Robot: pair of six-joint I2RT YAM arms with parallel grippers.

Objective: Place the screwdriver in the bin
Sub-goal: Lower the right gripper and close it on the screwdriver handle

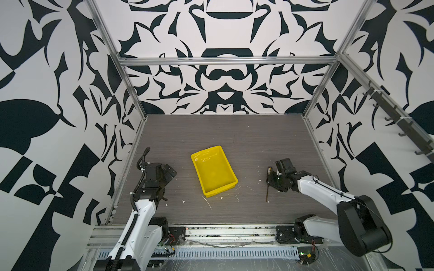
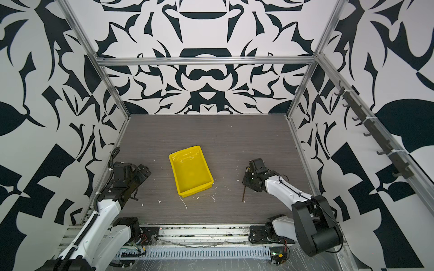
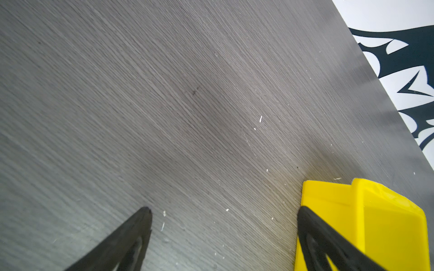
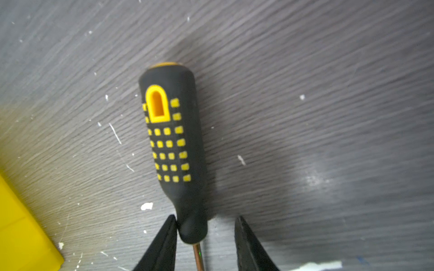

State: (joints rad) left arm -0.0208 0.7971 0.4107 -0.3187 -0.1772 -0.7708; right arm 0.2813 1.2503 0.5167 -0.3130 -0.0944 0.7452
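Screwdriver (image 4: 171, 150) lies on the table (image 1: 234, 140) at three o'clock of the bin (image 1: 212, 174), axis twelve-to-six, handle at twelve; right fingers (image 4: 164, 244) straddle its neck narrowly, one touching; left fingers (image 3: 131, 234) wide, farther off

Desk (image 1: 234, 140): grey wood-grain surface, matt, fine ridged texture. Bin (image 1: 215, 172): yellow plastic, glossy, smooth. Screwdriver (image 4: 173, 152): handle matt black rubbery with yellow inlays, shaft shiny metal. Frame rails (image 1: 225, 61): brushed metal.

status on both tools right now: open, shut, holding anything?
Left tool: open, empty.
Right tool: open, straddling the neck of the screwdriver; one finger touches it, not clamped yet.
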